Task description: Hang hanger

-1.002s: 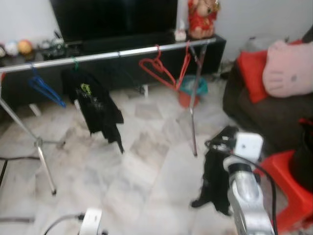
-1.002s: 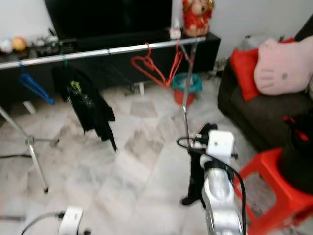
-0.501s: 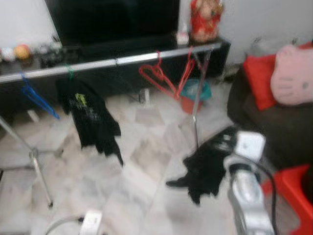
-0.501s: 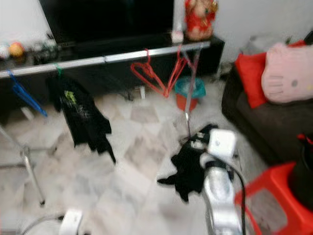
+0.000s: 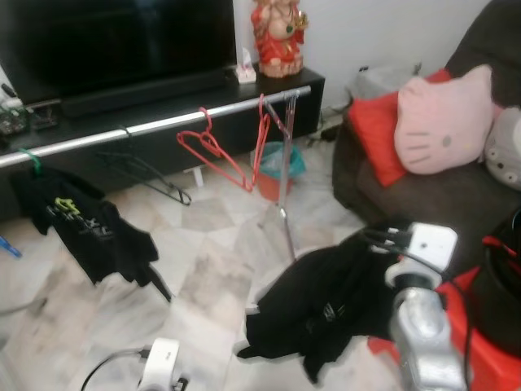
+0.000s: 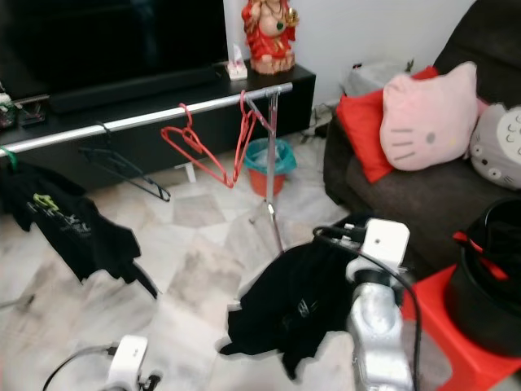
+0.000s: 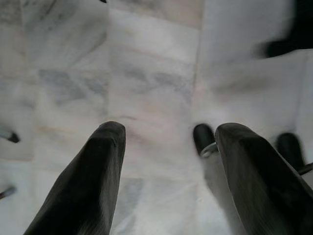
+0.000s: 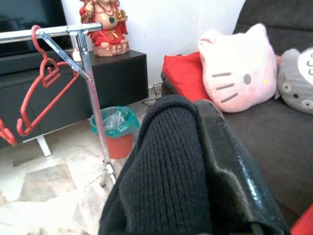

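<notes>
On the rail (image 5: 163,124) hang 1 black shirt (image 5: 85,236), 1 dark hanger (image 5: 146,173) and 2 red hangers (image 5: 232,147). The left gripper (image 7: 164,147) gapes empty over tile. The right gripper (image 8: 205,161) clamps a black garment (image 5: 321,305), which droops low and may snag the stand's pole.

Two red plastic hangers (image 5: 213,148) on a silver metal rail (image 5: 163,124) upper centre, black knitted garment (image 5: 321,305) lower centre, white-and-grey marbled floor tiles (image 5: 203,269).
</notes>
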Motion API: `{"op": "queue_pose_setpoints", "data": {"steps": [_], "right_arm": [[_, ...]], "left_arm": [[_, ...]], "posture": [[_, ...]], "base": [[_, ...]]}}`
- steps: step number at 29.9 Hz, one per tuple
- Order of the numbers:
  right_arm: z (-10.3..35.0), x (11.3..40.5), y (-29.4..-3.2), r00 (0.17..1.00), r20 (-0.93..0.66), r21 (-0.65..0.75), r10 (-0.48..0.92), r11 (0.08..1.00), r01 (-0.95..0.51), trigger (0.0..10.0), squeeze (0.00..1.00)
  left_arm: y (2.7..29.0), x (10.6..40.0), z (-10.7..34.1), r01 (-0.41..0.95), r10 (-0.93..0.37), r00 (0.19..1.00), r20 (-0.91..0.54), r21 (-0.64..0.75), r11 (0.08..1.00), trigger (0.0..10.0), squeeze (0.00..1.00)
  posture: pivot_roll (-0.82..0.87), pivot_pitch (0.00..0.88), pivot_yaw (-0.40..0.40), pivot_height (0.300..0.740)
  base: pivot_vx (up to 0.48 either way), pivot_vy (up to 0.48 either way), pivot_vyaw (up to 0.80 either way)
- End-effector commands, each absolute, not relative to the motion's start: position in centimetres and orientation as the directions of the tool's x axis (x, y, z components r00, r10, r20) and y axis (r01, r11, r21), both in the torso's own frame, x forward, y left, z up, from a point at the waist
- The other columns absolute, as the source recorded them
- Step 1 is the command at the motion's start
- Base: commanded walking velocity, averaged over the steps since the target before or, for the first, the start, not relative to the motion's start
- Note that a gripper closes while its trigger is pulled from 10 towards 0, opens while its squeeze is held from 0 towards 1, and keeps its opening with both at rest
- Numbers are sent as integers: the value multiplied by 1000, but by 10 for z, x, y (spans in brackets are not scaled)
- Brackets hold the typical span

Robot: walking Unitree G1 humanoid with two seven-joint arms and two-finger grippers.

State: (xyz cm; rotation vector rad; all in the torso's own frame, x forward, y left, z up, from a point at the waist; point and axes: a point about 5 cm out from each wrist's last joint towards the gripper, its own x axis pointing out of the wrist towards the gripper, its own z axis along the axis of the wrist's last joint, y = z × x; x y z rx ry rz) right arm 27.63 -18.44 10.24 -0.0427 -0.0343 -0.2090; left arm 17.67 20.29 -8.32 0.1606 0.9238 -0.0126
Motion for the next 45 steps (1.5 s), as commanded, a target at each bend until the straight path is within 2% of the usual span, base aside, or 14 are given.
{"op": "queue_pose_setpoints", "data": {"steps": [1, 37, 45], "right_arm": [[112, 278, -191, 971, 78, -44, -227, 972, 231, 10000, 0], [110, 278, -192, 971, 67, -41, -231, 971, 234, 10000, 0], [107, 277, -193, 969, 48, -50, -241, 969, 243, 10000, 0]], "left_arm": [[204, 177, -83, 81, 53, 607, -793, 128, 988, 10000, 0], [202, 177, -83, 84, 57, 600, -798, 134, 987, 10000, 0], [200, 177, -84, 87, 55, 601, -797, 134, 987, 10000, 0]], "posture": [[-162, 0, 47, 740], [-160, 0, 48, 740], [-161, 0, 47, 740]], "base": [[322, 0, 0], [322, 0, 0], [0, 0, 0]]}}
